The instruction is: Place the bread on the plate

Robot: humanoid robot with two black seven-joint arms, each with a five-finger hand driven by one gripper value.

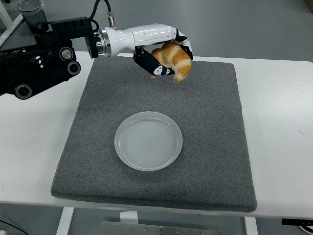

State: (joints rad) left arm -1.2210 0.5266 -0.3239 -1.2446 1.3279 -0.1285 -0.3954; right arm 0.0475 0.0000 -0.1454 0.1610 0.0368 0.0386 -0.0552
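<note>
Left hand (166, 58) holds bread (173, 59) above mat's (215, 122) far edge

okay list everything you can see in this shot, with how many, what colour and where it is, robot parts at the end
Bread: one, golden brown croissant, held in the air over the mat's far edge.
Plate: one, pale translucent white, empty, at the mat's middle, slightly toward the near side.
Mat: one, grey felt, covering the table's centre.
Table: one, white, under everything.
Bin: one, dark with a liner, on the floor at top left.
Left robot hand: one, black and white, closed on the bread; its black arm comes in from the left edge.
Right robot hand: not in view.
</note>
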